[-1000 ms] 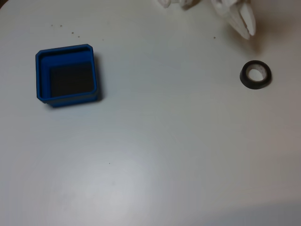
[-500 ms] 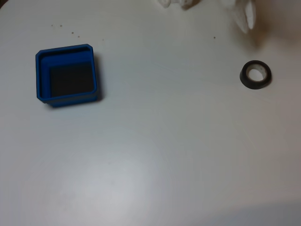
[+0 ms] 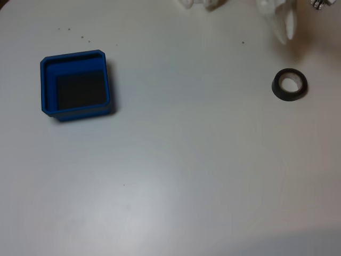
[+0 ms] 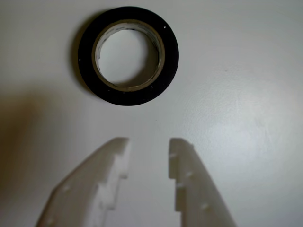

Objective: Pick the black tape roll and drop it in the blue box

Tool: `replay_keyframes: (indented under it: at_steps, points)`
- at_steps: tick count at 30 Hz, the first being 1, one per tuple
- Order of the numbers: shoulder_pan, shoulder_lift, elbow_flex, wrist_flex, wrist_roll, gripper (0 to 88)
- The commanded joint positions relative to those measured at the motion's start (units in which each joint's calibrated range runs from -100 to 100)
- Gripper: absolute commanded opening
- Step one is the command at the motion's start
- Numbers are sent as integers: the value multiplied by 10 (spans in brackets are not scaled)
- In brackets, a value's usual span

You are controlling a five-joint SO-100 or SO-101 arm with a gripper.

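Note:
The black tape roll [image 3: 289, 85] lies flat on the white table at the right of the fixed view, its pale core facing up. My white gripper [image 3: 285, 36] hangs at the top right, just beyond the roll and apart from it. In the wrist view the roll [image 4: 128, 90] sits ahead of the gripper [image 4: 149, 144], slightly left of the gap. The two fingers stand open a little with nothing between them. The blue box [image 3: 74, 55], with its dark floor, rests at the far left of the fixed view, empty.
White arm parts [image 3: 201, 3] poke in at the top edge of the fixed view. A few dark specks [image 3: 81, 37] dot the table above the box. A wide stretch of bare table separates roll and box.
The gripper pulled back toward the top edge, then shifted slightly right and down toward the roll. Roll and box have not moved.

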Motion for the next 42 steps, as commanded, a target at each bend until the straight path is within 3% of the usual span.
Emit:
replay_keyframes:
  at_steps: [1,14,24,32,38,42]
  points:
    - [5,1,-37,3,0,16]
    - [3,98,-45,3,0,16]
    - [4,218,-196,60,-2,16]
    - [1,313,-348,171,-66,16]
    - [3,374,-414,185,-69,16]
    - [4,407,-439,186,-106,16]
